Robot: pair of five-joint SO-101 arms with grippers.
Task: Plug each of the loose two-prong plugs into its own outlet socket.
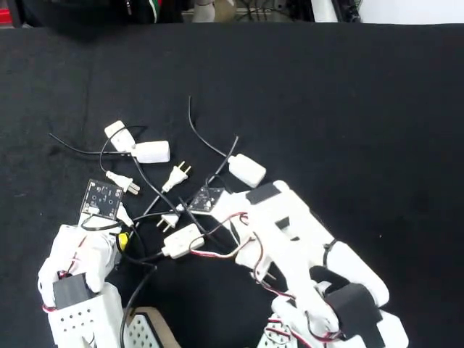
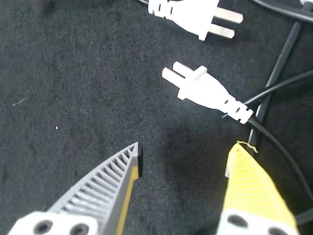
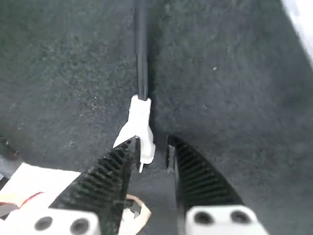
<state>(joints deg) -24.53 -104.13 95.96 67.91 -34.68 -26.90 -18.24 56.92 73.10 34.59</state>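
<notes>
Lying on the black bench (image 1: 362, 94) between the two arms, a white outlet socket (image 1: 183, 241) serves as the marker for everything else. Just beyond this near socket, almost touching it, sits a small two-prong plug (image 1: 168, 220). Farther beyond lies a second plug (image 1: 177, 175), and beyond and to the left a third plug (image 1: 123, 183). A right-hand socket (image 1: 246, 170) rests beyond the near socket and to its right. Two more lie well beyond it to the left, close together: a long socket (image 1: 151, 151) and a far socket (image 1: 119, 135). Thin black cables (image 1: 210, 148) loop among them all.

To the left of the near socket, the left end effector (image 2: 187, 147) stands wide open, grey finger and yellow finger well apart above the cloth and gripping nothing. A white plug (image 2: 205, 90) lies just ahead of them, untouched.

Well to the right of the near socket, the right end effector (image 3: 152, 144) is only narrowly parted. The tip of a cabled plug (image 3: 140, 129) rests against one black finger, with a gap to the other.
</notes>
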